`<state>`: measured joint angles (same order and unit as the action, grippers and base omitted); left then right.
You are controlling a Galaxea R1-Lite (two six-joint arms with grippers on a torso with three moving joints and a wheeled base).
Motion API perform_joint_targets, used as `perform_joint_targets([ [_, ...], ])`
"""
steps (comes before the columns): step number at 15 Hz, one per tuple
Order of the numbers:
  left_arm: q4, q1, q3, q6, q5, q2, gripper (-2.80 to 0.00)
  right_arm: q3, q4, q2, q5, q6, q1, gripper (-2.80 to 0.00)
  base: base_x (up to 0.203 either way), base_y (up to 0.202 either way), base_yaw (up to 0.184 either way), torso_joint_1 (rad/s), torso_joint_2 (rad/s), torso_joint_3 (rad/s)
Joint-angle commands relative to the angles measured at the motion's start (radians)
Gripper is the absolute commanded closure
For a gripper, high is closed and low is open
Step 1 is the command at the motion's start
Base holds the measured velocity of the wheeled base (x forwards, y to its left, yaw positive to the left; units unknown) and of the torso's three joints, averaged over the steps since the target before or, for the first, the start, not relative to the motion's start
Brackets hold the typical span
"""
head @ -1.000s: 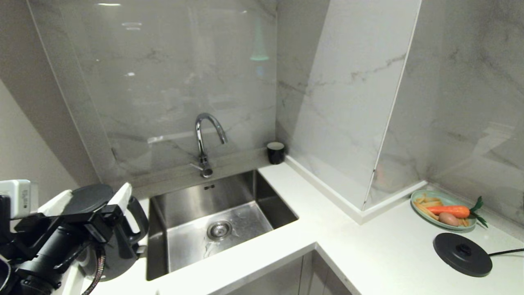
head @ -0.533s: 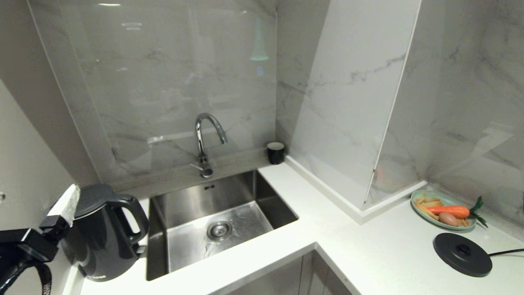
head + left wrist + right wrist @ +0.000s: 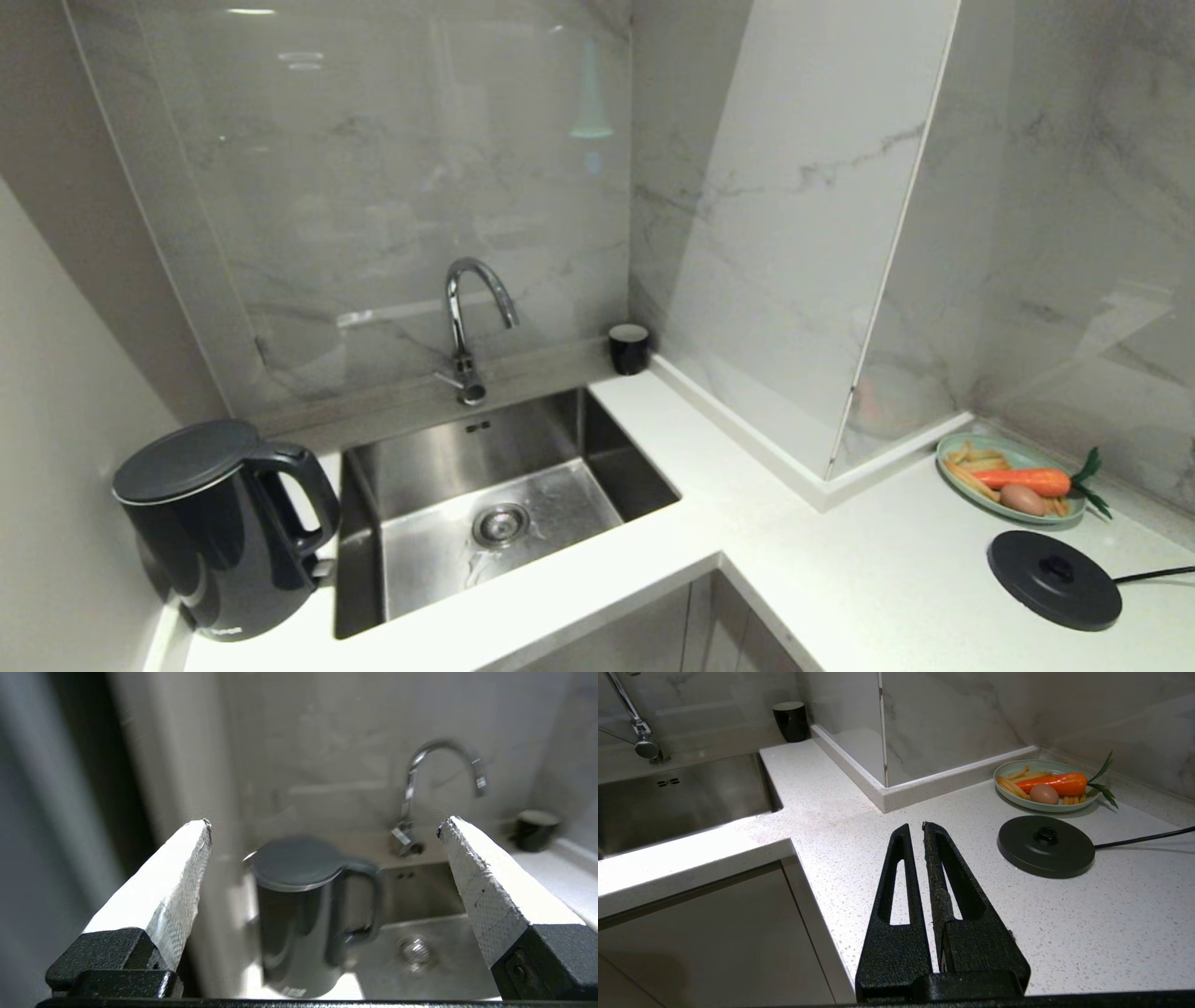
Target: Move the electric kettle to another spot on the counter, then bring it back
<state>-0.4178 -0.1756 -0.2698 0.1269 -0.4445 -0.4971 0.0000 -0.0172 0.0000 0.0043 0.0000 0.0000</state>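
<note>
Black electric kettle [image 3: 219, 527] stands upright on the white counter [image 3: 597, 579], left of the steel sink [image 3: 485, 504]. Left gripper [image 3: 324, 826] hangs apart from it, jaws spread and empty. Right gripper [image 3: 916, 828] hovers over the counter, jaws pressed together.

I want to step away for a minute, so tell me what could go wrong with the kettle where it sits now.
The electric kettle stands on a narrow strip of counter between the wall and the sink; a nudge could tip it into the basin. The left gripper is open and off it, so re-grasping the handle could knock it. Its base disc lies far across the corner.
</note>
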Motion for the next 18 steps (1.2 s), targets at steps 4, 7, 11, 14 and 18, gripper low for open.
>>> perform_joint_targets([
  [4,0.204,0.174,0.005,0.002,0.085,0.282,-2.80,0.000,0.000,0.000,0.000,0.000,0.000,0.00,0.000,0.000,0.000,0.000,0.00,0.000],
  [7,0.293,0.184,0.091,0.010,0.206,0.429,-2.80,0.000,0.000,0.000,0.000,0.000,0.000,0.00,0.000,0.000,0.000,0.000,0.00,0.000],
  [11,0.354,0.180,0.263,0.015,0.360,0.496,-2.80,0.000,0.000,0.000,0.000,0.001,0.000,0.00,0.000,0.000,0.000,0.000,0.00,0.000],
  [14,0.342,0.180,0.305,-0.034,0.455,0.496,-2.80,0.000,0.000,0.000,0.000,0.000,0.000,0.00,0.000,0.000,0.000,0.000,0.00,0.000],
  [18,0.284,0.180,0.310,-0.036,0.487,0.496,-2.80,0.000,-0.001,0.000,0.000,0.000,0.000,0.00,0.000,0.000,0.000,0.000,0.00,0.000],
])
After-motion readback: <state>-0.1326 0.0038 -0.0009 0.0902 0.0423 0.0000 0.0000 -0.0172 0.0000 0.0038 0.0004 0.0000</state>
